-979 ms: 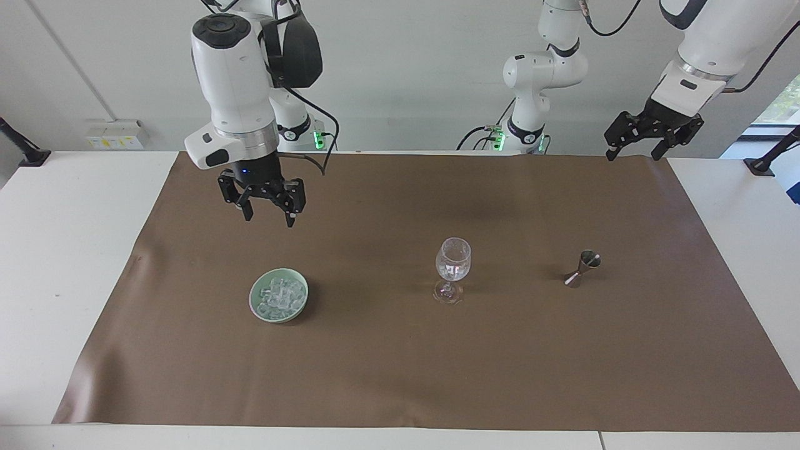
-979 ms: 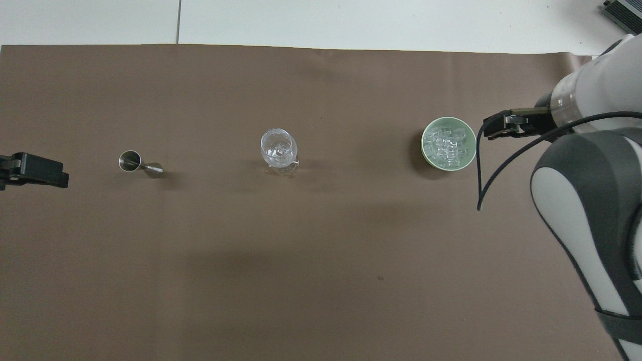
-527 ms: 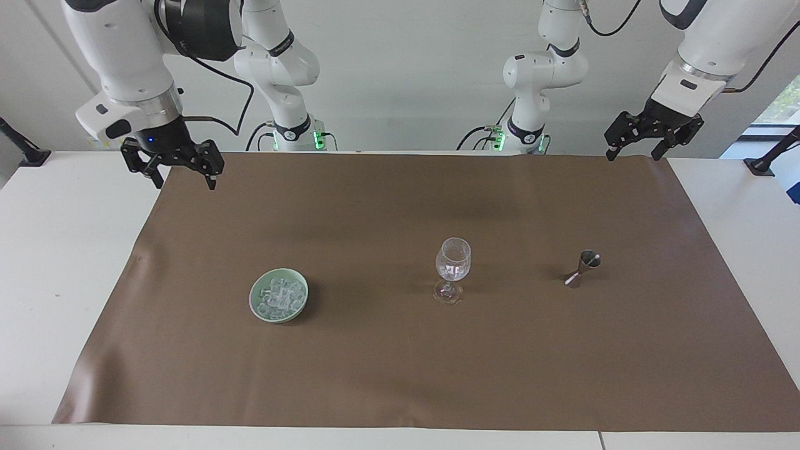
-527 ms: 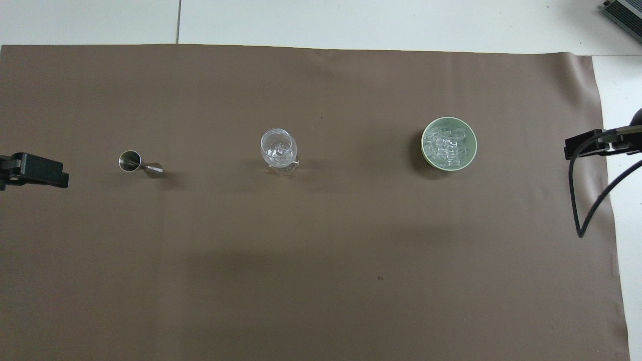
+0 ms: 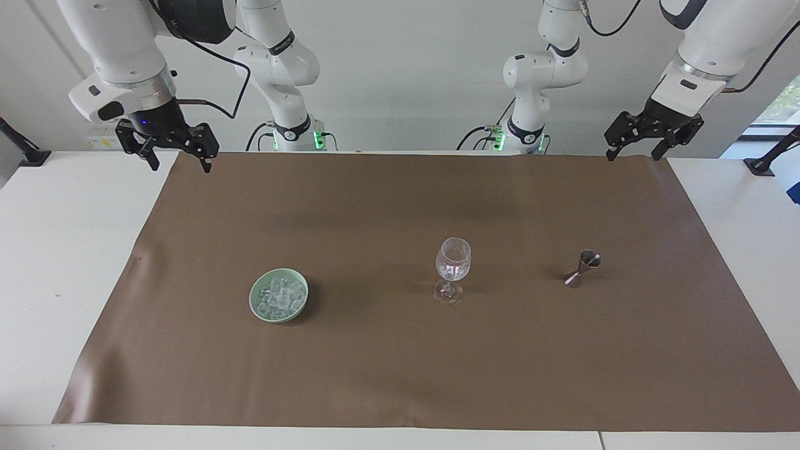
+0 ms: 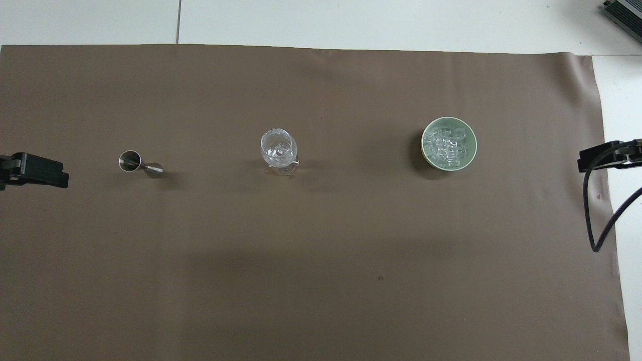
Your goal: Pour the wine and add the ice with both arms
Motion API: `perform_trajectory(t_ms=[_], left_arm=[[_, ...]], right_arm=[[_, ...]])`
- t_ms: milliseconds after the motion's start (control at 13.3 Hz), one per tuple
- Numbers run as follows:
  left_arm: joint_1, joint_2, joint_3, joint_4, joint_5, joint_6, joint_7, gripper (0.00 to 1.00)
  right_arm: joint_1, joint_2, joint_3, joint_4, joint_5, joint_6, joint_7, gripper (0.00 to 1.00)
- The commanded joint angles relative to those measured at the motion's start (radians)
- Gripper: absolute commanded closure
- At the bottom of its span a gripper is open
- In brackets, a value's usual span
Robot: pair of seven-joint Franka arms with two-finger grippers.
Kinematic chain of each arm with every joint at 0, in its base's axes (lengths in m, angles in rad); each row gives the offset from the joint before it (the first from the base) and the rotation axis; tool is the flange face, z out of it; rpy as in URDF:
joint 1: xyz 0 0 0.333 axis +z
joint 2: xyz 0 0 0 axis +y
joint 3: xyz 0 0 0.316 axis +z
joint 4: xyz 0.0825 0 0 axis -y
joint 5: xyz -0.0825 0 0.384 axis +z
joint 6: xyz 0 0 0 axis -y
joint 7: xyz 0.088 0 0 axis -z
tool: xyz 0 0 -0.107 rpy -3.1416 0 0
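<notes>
Desk with brown mat [image 5: 400,362], both arms raised. The right tool [image 5: 167,152], jaws wide and holding nothing, hangs over the mat's edge, at the right arm's end of the desk; a second ago it hung over the mat near the bowl [image 5: 257,306], and half a second ago it was already close to its present place, so the arm has drawn back toward that end and has since moved only slightly. In the overhead view only its tip [image 6: 609,156] shows at the mat's edge, with a black cable [image 6: 597,220] looping below it. The left tool [image 5: 650,134], jaws wide and holding nothing, waits over the mat's other end, unchanged across the frames. The ice [image 5: 279,297] lies heaped in the green bowl, toward the right arm's end of the mat. The glass [image 5: 453,269] stands upright near the mat's middle, with clear pieces inside. The jigger [image 5: 584,269] stands toward the left arm's end. Bowl, glass and jigger are well apart, in one row, and none has shifted.
</notes>
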Motion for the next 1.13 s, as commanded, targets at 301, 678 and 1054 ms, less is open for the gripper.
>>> perform_trajectory(t_ms=[301, 678, 1054], left_arm=[[0.004, -0.015, 0.001, -0.005, 0.008, -0.018, 0.000, 0.00], [0.004, -0.015, 0.001, -0.005, 0.008, -0.018, 0.000, 0.00], [0.004, -0.015, 0.001, -0.005, 0.008, -0.018, 0.000, 0.00]], right_arm=[[0.009, -0.028, -0.001, -0.011, 0.034, -0.014, -0.014, 0.00], [0.036, -0.057, -0.103, -0.011, 0.126, -0.023, -0.021, 0.00], [0.041, -0.084, -0.159, -0.010, 0.125, -0.031, -0.090, 0.00]])
